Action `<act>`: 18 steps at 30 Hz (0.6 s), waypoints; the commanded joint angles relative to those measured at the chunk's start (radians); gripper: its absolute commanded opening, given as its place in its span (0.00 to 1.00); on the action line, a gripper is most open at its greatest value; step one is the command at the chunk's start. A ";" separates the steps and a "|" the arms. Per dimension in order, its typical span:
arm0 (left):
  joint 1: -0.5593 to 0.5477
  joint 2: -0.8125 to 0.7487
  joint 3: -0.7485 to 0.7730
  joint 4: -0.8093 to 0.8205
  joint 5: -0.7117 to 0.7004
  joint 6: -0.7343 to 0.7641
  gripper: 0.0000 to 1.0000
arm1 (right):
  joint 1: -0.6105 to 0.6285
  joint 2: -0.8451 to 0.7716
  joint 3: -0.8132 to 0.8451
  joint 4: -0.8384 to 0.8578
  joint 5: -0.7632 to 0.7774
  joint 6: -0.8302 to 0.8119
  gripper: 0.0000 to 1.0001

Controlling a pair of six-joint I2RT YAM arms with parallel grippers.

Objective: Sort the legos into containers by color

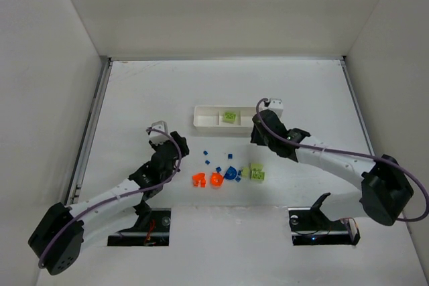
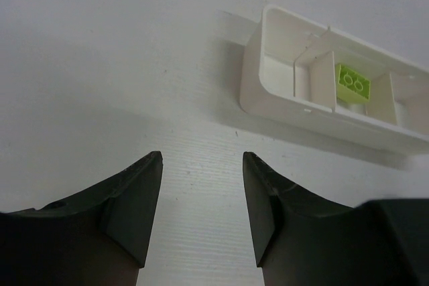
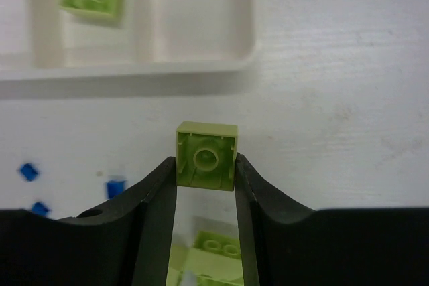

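Observation:
The white tray [image 1: 208, 123] lies at mid-table with one lime green lego [image 1: 230, 117] in its middle compartment. My right gripper [image 1: 257, 136] is just off the tray's right end. In the right wrist view it [image 3: 206, 165] is shut on a lime green brick [image 3: 206, 155], held above the table short of the tray [image 3: 144, 65]. Loose legos lie in front: two orange [image 1: 199, 179], a blue one [image 1: 230, 173], small blue specks [image 1: 208, 160] and lime green ones [image 1: 257, 173]. My left gripper [image 1: 179, 145] is open and empty [image 2: 202, 165], left of the pile.
White walls enclose the table on three sides. In the left wrist view the tray [image 2: 268, 92] stands ahead to the right with the green lego [image 2: 353, 84] in it. The arm bases sit at the near edge.

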 commanded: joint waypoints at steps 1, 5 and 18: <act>-0.058 0.031 0.020 0.064 -0.015 0.049 0.47 | 0.029 0.060 0.144 0.096 -0.004 -0.060 0.33; -0.142 0.040 0.031 0.088 -0.014 0.078 0.45 | 0.032 0.186 0.244 0.179 -0.034 -0.100 0.33; -0.535 0.319 0.206 0.130 -0.077 0.113 0.44 | 0.012 0.354 0.375 0.282 -0.067 -0.136 0.62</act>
